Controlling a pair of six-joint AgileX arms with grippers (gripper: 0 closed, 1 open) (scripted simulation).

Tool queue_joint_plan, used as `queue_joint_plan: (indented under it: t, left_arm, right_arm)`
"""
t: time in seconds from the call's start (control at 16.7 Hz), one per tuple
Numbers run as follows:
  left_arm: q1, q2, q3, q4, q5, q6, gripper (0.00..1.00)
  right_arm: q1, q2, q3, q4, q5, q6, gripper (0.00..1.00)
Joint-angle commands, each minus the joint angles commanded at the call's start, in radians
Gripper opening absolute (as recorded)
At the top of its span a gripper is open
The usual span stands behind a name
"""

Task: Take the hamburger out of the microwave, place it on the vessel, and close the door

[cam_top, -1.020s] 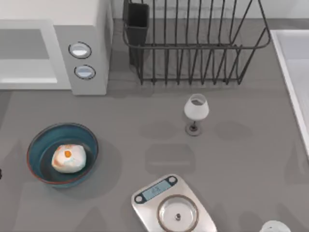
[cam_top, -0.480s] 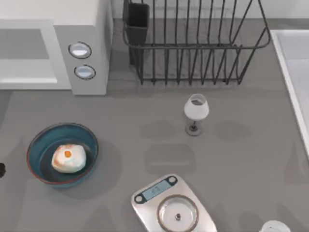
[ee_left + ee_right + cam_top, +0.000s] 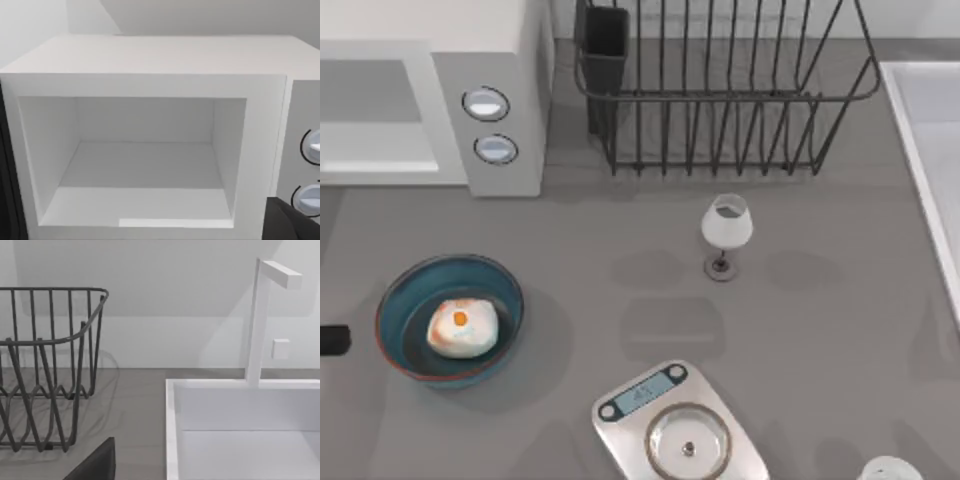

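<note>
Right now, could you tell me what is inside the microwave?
Nothing: the left wrist view looks straight into the microwave, whose bare white floor and walls hold no food. The hamburger lies in the vessel on the table. The near corners of the cavity are in frame.

Just right of my left gripper (image 3: pixel 330 340), the round blue-teal bowl with a reddish-brown rim (image 3: pixel 405 290) holds the small whitish, orange-patched hamburger (image 3: pixel 462 328). Beyond the jaws stands the large white boxy microwave (image 3: pixel 510 80), its cavity facing them. Farther right lie the steel scale (image 3: pixel 630 400), the white stemmed glass (image 3: pixel 727 225) and the dark wire rack (image 3: pixel 720 100).
</note>
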Motion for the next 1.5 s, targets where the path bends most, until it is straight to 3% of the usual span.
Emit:
queue_joint_plan:
  t: [0.24, 0.42, 1.2, 1.5]
  left_arm:
    - [0.031, 0.029, 0.028, -0.023, 0.021, 0.023, 0.00]
    - [0.129, 0.157, 0.144, -0.095, 0.085, 0.105, 0.00]
    - [0.881, 1.257, 1.031, -0.656, 0.581, 0.731, 0.00]
    - [1.075, 1.545, 1.253, -0.801, 0.709, 0.891, 0.00]
  right_arm:
    - [0.000, 0.000, 0.000, 0.000, 0.000, 0.000, 1.00]
    - [0.000, 0.000, 0.000, 0.000, 0.000, 0.000, 1.00]
    - [0.000, 0.000, 0.000, 0.000, 0.000, 0.000, 1.00]
    - [0.000, 0.000, 0.000, 0.000, 0.000, 0.000, 1.00]
